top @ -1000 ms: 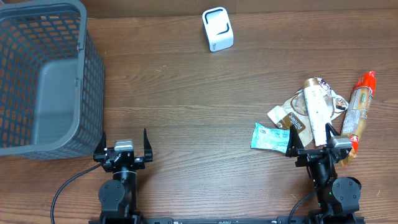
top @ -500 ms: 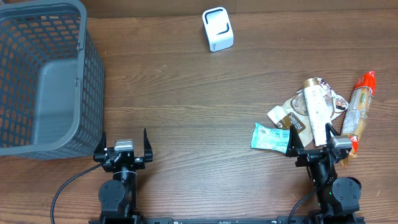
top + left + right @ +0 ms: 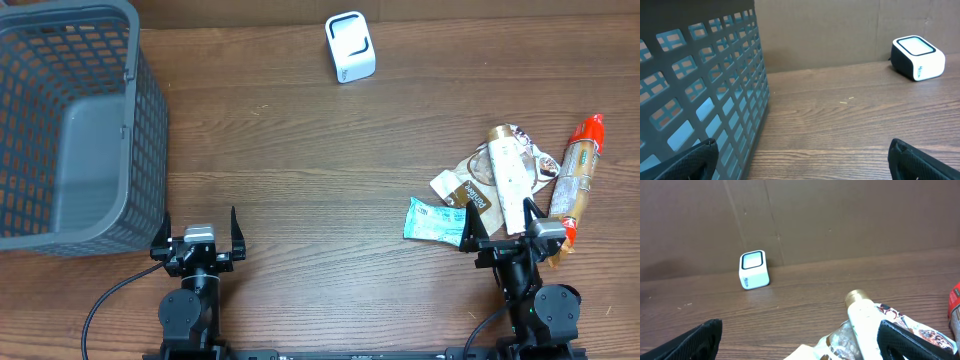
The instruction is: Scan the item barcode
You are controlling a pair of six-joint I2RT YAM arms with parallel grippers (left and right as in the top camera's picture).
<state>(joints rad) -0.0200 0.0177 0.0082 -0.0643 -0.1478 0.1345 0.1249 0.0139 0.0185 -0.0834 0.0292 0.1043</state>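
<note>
wood-grain table, brown board wall behind; left hand and right hand spread apart, empty.

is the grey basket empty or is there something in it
Empty: overhead, the basket shows only its bare grey floor, nothing lying inside.

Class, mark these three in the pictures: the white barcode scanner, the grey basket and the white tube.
white barcode scanner (image 3: 350, 47): overhead view, middle of its top face.
grey basket (image 3: 148, 140): overhead view, its mesh side wall.
white tube (image 3: 511, 187): overhead view, middle of its body.
</note>
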